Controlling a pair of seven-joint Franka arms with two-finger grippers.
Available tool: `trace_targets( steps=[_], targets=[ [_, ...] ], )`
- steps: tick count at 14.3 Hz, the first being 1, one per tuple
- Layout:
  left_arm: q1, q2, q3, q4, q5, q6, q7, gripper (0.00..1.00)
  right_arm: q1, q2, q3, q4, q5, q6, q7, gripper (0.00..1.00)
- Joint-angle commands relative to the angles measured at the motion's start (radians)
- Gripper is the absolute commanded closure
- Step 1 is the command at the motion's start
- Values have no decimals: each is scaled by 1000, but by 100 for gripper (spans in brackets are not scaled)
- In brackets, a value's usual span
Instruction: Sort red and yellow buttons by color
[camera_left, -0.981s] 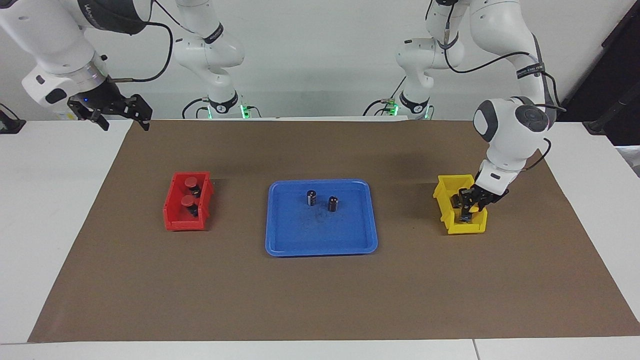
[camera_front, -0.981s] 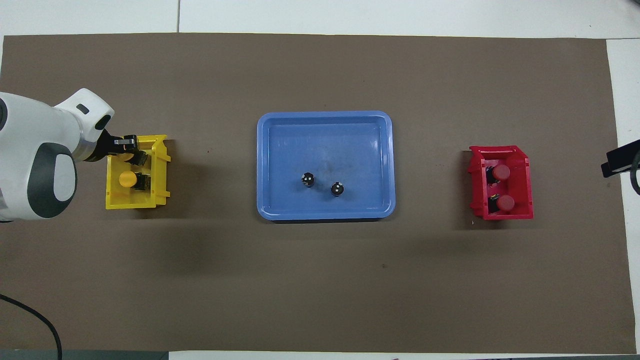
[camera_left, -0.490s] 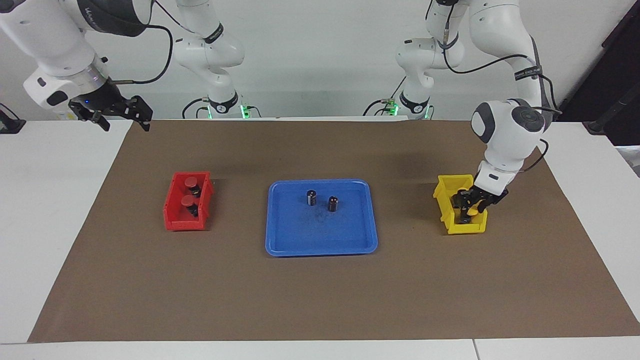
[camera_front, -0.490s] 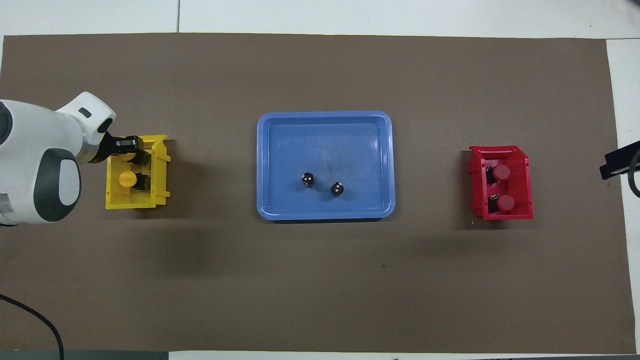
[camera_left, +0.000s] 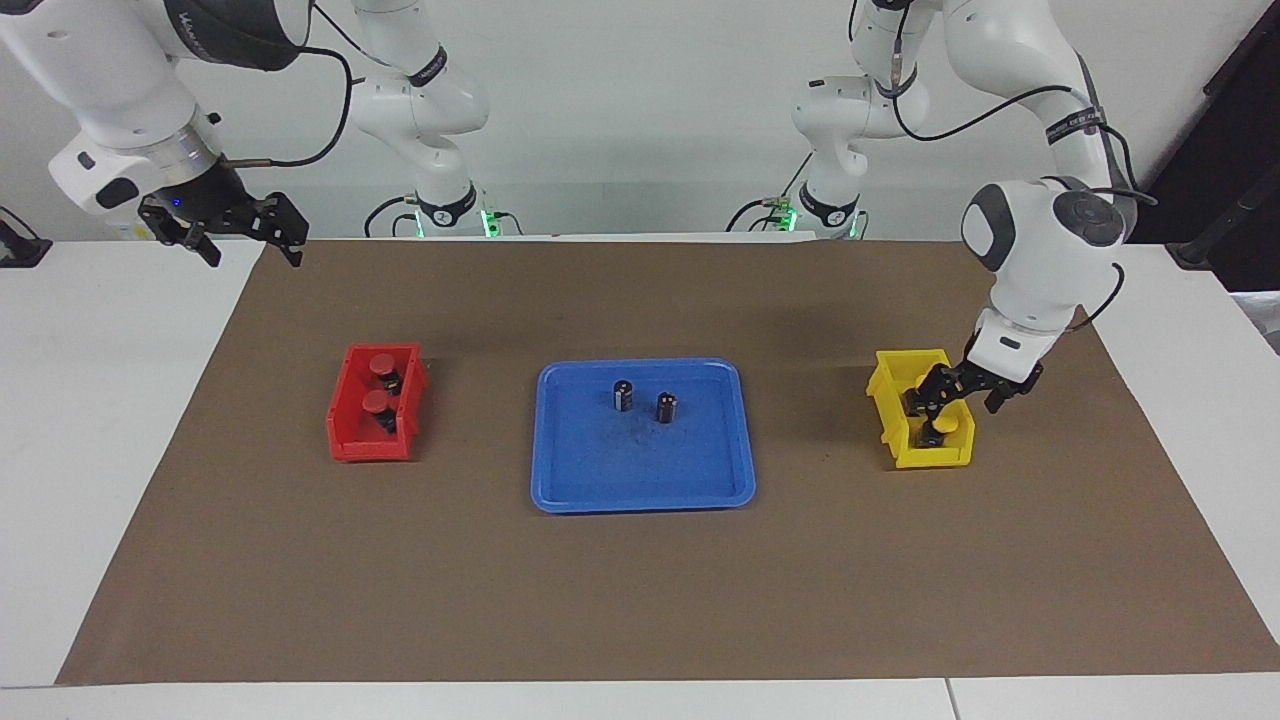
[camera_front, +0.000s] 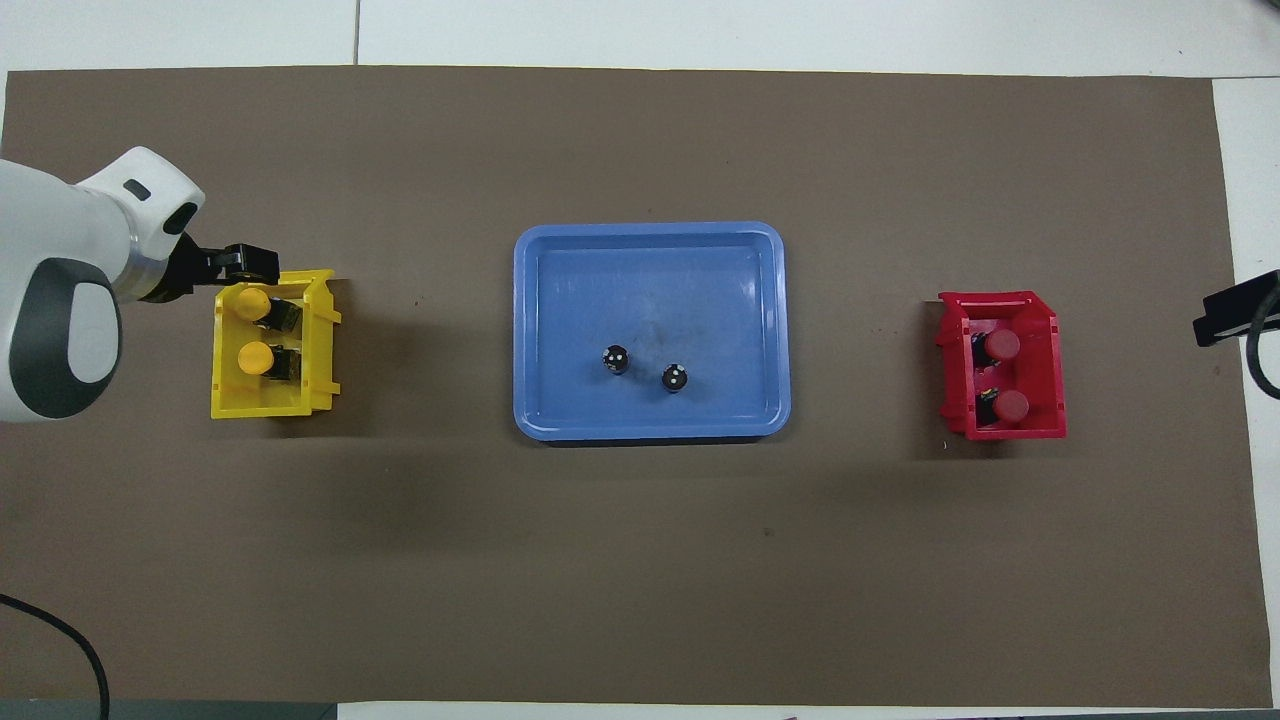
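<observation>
facing view: the left end effector (camera_left: 966, 392) hangs over the end of the yellow bin (camera_left: 920, 408) farther from the robots, its fingers spread wide and holding nothing. one yellow button (camera_left: 943, 424) shows in that bin, its cap clear of the fingers; the second is hidden by the end effector here. the yellow bin sits toward the left arm's end of the desk (camera_left: 60, 400), near the edge of the brown mat (camera_left: 640, 590). the blue tray (camera_left: 560, 490) lies mid-mat with two black cylinders (camera_left: 623, 395) standing in its half nearer the robots; wide bare mat separates the tray from both bins. the red bin (camera_left: 345, 430) at the right arm's end holds two red buttons (camera_left: 381, 366). the right end effector (camera_left: 247, 238) waits up in the air over the mat's corner at its own end, fingers wide apart, holding nothing.

overhead view: the left end effector (camera_front: 232, 268) is over the yellow bin's (camera_front: 225, 400) rim farther from the robots, just beside the farther yellow button (camera_front: 252, 301); the nearer yellow button (camera_front: 254, 357) lies next to it, both inside the walls. the red buttons (camera_front: 1002, 344) lie one nearer, one farther in the red bin (camera_front: 1045, 420). the black cylinders (camera_front: 616, 358) stand apart from the blue tray's (camera_front: 650, 425) rim. only a dark tip of the right end effector (camera_front: 1235, 307) shows at the frame edge.
</observation>
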Motion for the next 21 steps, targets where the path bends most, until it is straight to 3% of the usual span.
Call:
trace_targets(
  steps=[1, 5, 11, 13, 21],
  targets=[
    [10, -24, -4, 136, -10, -214, 19, 0, -4, -13, 0, -21, 12, 14, 18, 0],
    [-1, -123, -14, 222, -10, -427, 17, 0, -7, -15, 2, -24, 12, 12, 18, 0],
    [-5, -154, -41, 356, -10, -662, 17, 0, 8, -18, 2, -28, 12, 12, 18, 0],
    [-5, -198, -40, 353, -10, -661, 19, 0, 8, -19, 2, -28, 13, 12, 18, 0],
    [-5, -203, -40, 345, -10, -656, 17, 0, 8, -19, 2, -30, 13, 11, 18, 0]
  ],
)
